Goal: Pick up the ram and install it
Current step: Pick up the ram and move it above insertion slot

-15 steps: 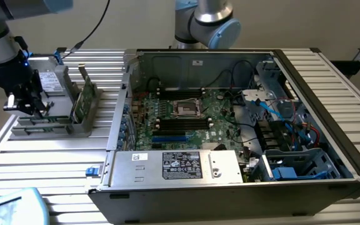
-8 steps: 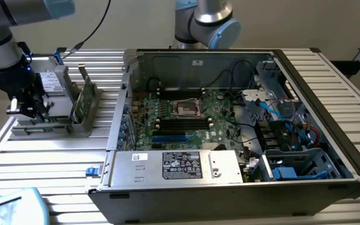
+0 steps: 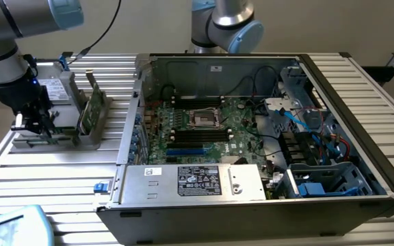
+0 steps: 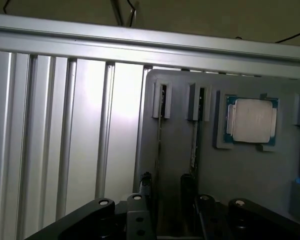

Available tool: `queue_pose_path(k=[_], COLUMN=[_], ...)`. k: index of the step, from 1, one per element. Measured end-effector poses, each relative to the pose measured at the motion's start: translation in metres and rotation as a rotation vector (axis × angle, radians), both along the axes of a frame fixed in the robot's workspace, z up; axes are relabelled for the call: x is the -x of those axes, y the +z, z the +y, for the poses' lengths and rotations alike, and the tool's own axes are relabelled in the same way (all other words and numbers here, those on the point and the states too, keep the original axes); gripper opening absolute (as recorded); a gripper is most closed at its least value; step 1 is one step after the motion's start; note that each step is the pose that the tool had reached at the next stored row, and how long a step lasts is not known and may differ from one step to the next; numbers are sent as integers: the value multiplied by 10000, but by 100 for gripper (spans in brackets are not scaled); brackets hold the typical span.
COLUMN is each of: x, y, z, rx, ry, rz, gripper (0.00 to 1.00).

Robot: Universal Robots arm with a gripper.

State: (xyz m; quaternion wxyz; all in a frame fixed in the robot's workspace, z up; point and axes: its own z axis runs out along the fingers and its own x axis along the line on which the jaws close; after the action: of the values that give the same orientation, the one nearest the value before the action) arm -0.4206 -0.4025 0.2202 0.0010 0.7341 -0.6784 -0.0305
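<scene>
Arm pose: the arm [image 3: 5,56] enters from the exterior view's upper left and hangs wrist-down, with the gripper [image 3: 36,125] lowered onto the left part of a grey holder [image 3: 60,142].
Fingers: in the wrist view the gripper [image 4: 166,187] has two dark fingers [image 4: 146,184] standing apart with a clear gap between them. They are spread, with nothing seen clamped.
Ram, position: the ram [image 3: 93,106] stands on edge in the front left part of the holder, right at the gripper's fingers. It is outside the computer case [image 3: 351,77], to the left of the case.
Ram, appearance: a long, narrow green board, with one flat face turned toward the exterior camera.
Memory slots: black slots lie on the motherboard [image 3: 214,141] inside the open case, to the right of the holder.
Setting: holder and case rest on a slatted aluminium table [image 3: 46,179].
Exterior view alone: the case interior, a grey drive [image 3: 59,89] with a white label at the holder's far side, and the ram's green face.
Wrist view alone: a square silver processor chip [image 4: 251,121] seated in a recess of the holder [image 4: 240,175]. Two notched posts also show, each with a thin edge-on strip running toward the fingers; these strips are the ram.
</scene>
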Motion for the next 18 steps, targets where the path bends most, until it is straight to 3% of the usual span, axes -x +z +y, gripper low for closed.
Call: queue_pose_path(k=[10, 18], x=[41, 43], y=[-152, -161], z=[-1, -5], rx=[-36, -38], ry=[-1, 0], rz=[-34, -41], gripper=[37, 37])
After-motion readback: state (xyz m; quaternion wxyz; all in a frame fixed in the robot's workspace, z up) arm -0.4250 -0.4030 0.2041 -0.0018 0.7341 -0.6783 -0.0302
